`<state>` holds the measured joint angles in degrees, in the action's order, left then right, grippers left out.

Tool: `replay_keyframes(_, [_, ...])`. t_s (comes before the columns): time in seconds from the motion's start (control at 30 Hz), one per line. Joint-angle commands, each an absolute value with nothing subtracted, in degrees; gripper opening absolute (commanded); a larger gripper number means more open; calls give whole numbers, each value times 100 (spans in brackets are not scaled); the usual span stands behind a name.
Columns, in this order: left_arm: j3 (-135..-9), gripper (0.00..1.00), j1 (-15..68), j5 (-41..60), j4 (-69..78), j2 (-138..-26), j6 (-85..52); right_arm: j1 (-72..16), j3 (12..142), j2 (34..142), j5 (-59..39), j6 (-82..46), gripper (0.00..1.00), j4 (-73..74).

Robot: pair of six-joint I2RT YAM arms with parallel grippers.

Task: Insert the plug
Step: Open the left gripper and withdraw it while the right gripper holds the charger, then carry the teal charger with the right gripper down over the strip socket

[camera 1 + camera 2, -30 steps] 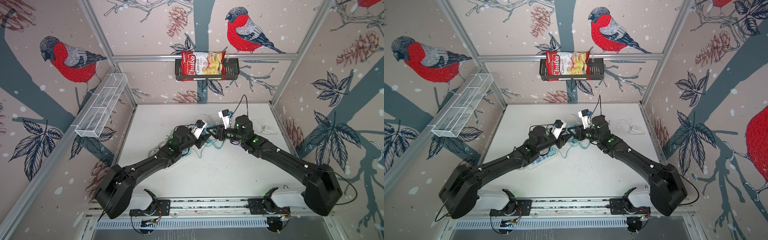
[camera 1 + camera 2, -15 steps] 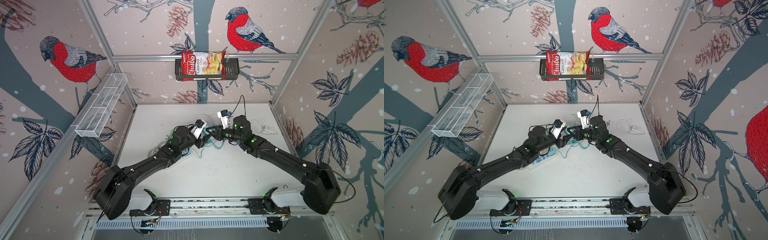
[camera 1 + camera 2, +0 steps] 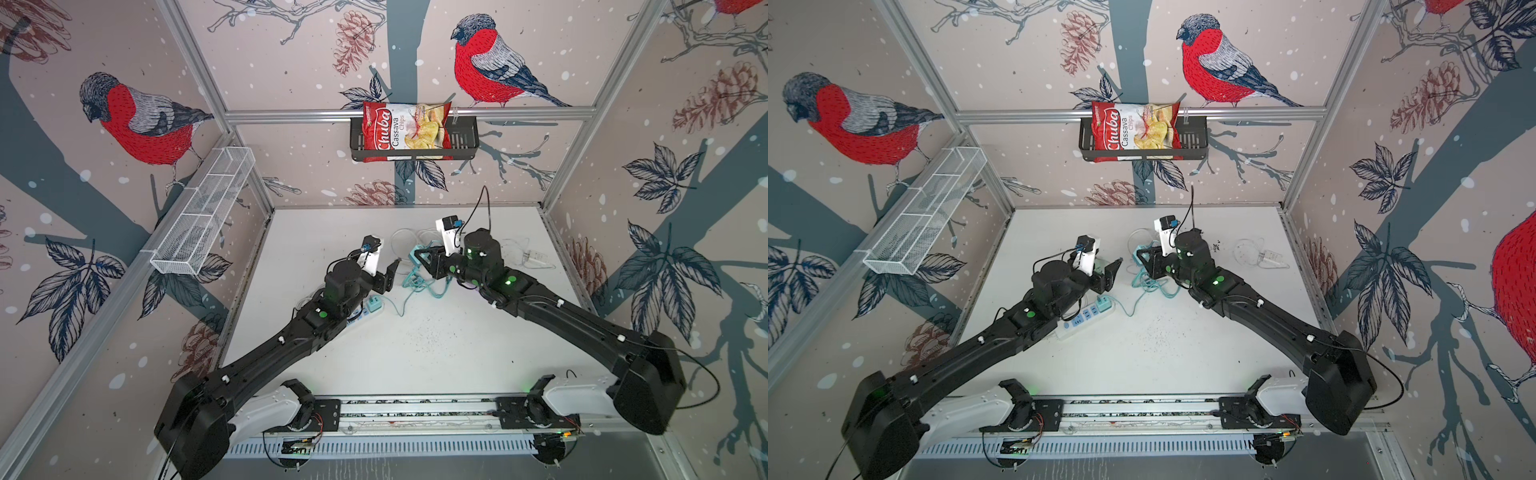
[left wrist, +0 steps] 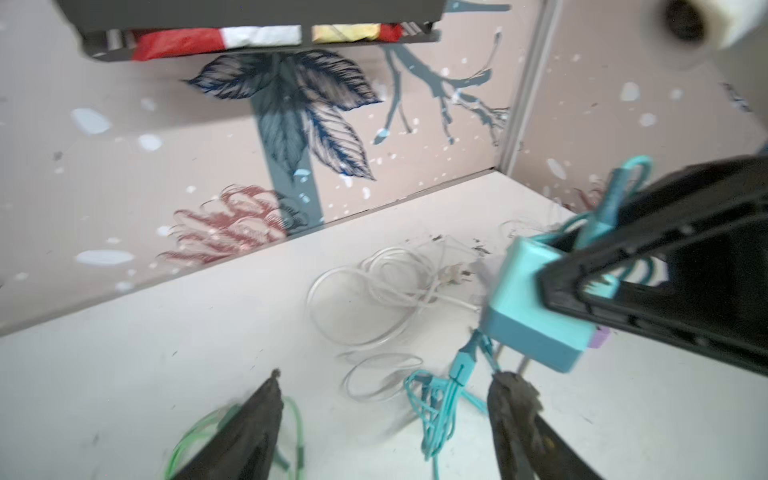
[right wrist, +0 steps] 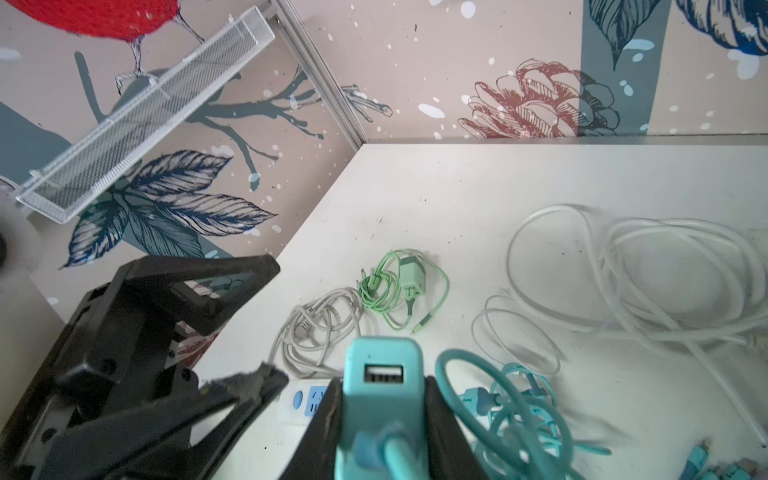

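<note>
Item: plug (image 5: 382, 374), a teal plastic block with rounded corners, a smooth matte shell and one USB slot on its face. You will find it lifted off the worktop (image 3: 436, 353), over the middle and nearer the back edge.
Right gripper (image 3: 1144, 259): clenched on the plug's two flat sides, with black angular plastic fingers.
Left gripper (image 4: 386, 378): jaws spread with nothing between them, hovering just beside the plug.
Cable (image 5: 511, 415): teal and rubbery, running from the plug into a loose tangle on the worktop.
Power strip (image 3: 1084, 320): a long white bar with blue sockets, lying toward the left edge, partly under the left arm. Another teal block (image 3: 1104, 305) sits at its far end.
Progress: you may count the pick-up as done. Carrying the plug to a free socket, lining up the prongs and pressing home all remain.
Other stock: green charger (image 5: 409, 278) with its thin cord, grey cord (image 5: 320, 328) and white coil (image 5: 644, 270), all lying in limp loops on the worktop.
</note>
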<state>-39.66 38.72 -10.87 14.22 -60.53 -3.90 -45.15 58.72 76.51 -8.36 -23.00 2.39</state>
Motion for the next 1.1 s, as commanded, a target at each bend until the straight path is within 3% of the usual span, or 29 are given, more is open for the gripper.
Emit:
replay_keyframes(0.0, [-3720,78,3777,-2299,896,-5678,-961,-4964,5973,7809,-183,-2027,18,259])
replay_keyframes(0.3, [-3081,79,2888,-2680,227,-4442,-2059,-5971,6516,8866,405,-2030,18,215])
replay_keyframes(0.53, [-2682,80,2839,-3027,31,-3925,-2280,-6747,7409,9908,1417,-1855,18,-34])
replay_keyframes(0.67, [-2567,81,2838,-3025,18,-3749,-2287,-6933,7835,10357,1494,-1853,17,-204])
replay_keyframes(1.07, [-2324,81,2821,-3533,-97,-3441,-2755,-7288,7899,10919,2254,-2356,17,-209])
